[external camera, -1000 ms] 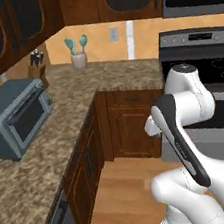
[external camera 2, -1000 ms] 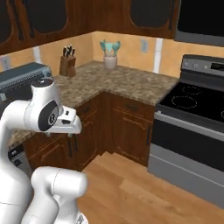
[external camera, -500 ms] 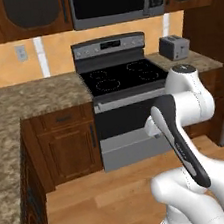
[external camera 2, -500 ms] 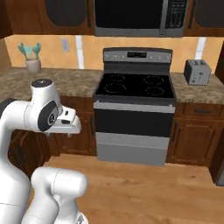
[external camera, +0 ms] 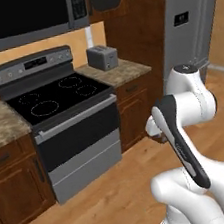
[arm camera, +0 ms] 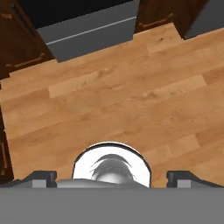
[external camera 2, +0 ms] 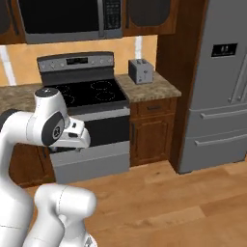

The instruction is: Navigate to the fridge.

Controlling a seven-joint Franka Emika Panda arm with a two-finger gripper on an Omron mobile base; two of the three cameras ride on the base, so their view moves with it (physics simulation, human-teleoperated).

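Note:
The fridge (external camera 2: 220, 91) is a tall grey steel unit at the right of the right base view, with a small black dispenser panel, long vertical handles and two bottom drawers. In the left base view the fridge (external camera: 192, 19) rises at the upper right, partly behind my arm. My gripper (arm camera: 113, 177) points down at the wooden floor. Its fingertips (arm camera: 43, 176) stand wide apart with nothing between them, so it is open. The hand is tucked under the folded arm in both base views.
A silver stove (external camera 2: 87, 108) with a black cooktop stands left of the fridge, under a microwave (external camera 2: 67, 19). A toaster (external camera 2: 141, 71) sits on the granite counter (external camera 2: 154, 89) between them. Dark wood cabinets (external camera: 133, 108) line the wall. Wooden floor (external camera 2: 169, 198) lies ahead.
The whole view has swung to the right: the corner counter left the picture, the stove slid left, and the fridge has come into view. The arm keeps its folded pose.

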